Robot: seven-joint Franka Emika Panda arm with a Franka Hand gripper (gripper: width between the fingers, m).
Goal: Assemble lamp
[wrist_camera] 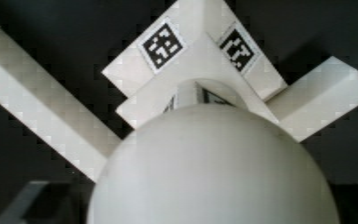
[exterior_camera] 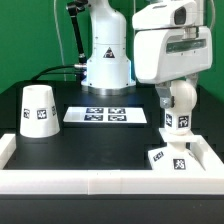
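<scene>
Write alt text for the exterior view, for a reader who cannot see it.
The gripper is open around the round bulb on the flat square base at the exterior view's right. The cone shade stands apart on the black table at the left, the marker board lying between them.

Bulb on base, shade well apart

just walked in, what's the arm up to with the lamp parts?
The gripper is open around the bulb on the base, which lies in the corner of the white rim on the exterior view's right. Bulb and base are together, the bulb resting on top. The shade stands alone on the exterior view's left, beside the marker board.
</scene>
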